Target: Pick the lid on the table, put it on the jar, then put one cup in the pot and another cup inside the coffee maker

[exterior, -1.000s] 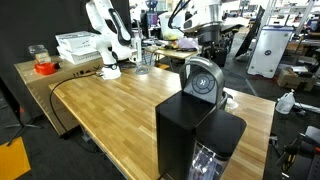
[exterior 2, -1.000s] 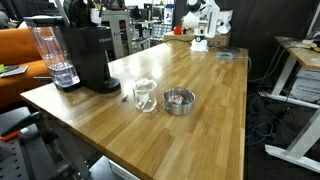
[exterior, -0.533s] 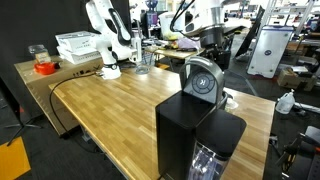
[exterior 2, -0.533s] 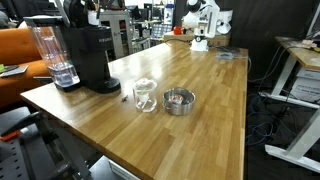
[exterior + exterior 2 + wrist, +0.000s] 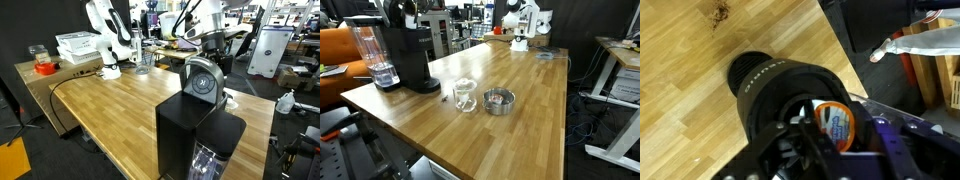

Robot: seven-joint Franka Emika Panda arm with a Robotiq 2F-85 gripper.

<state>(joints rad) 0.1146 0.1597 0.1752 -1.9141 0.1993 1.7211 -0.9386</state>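
Observation:
In the wrist view my gripper (image 5: pixel 832 126) is shut on a small cup (image 5: pixel 830 118) with an orange rim and a printed label. It hangs right over the dark rounded head of the coffee maker (image 5: pixel 765 80). In an exterior view the gripper (image 5: pixel 214 42) is just above the silver-grey domed head of the black coffee maker (image 5: pixel 202 82). In an exterior view the coffee maker (image 5: pixel 408 55) stands at the table's left end with its clear tank (image 5: pixel 375 55). The glass jar (image 5: pixel 465 95) and the metal pot (image 5: pixel 499 101) stand side by side beside it.
A white robot arm (image 5: pixel 105 40) stands at the far end of the wooden table (image 5: pixel 110 110), with white boxes (image 5: pixel 78 45) and a red-lidded container (image 5: pixel 43 66) nearby. Something pale (image 5: pixel 925 40) lies past the table edge in the wrist view.
My gripper has shifted slightly and come a little lower toward the coffee maker's head, still holding the cup. The jar and pot have not moved.

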